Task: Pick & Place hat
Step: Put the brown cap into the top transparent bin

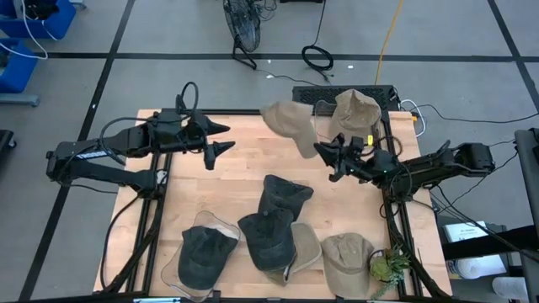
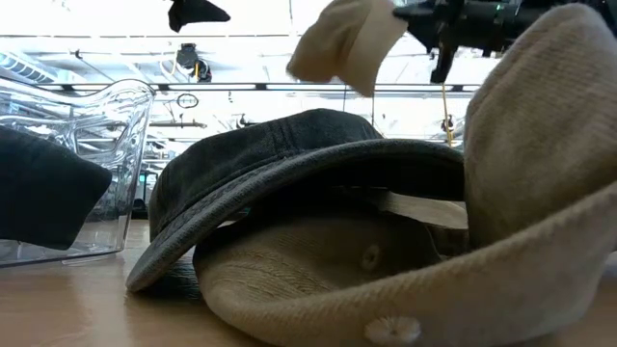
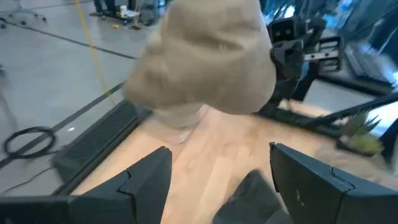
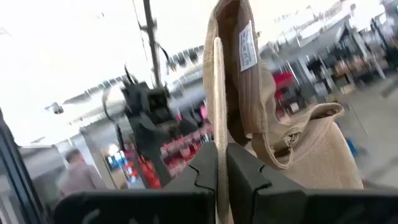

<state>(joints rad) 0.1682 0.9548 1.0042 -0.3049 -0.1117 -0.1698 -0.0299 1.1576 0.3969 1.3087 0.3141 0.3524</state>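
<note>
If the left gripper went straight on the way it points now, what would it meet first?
Probably the tan hat hanging from the right gripper. The open left gripper points across the table at it, and the left wrist view shows it directly ahead. Relative height is uncertain.

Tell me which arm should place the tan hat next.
Right. Its gripper is already shut on the tan hat, held above the table; the left gripper hangs open and empty.
</note>
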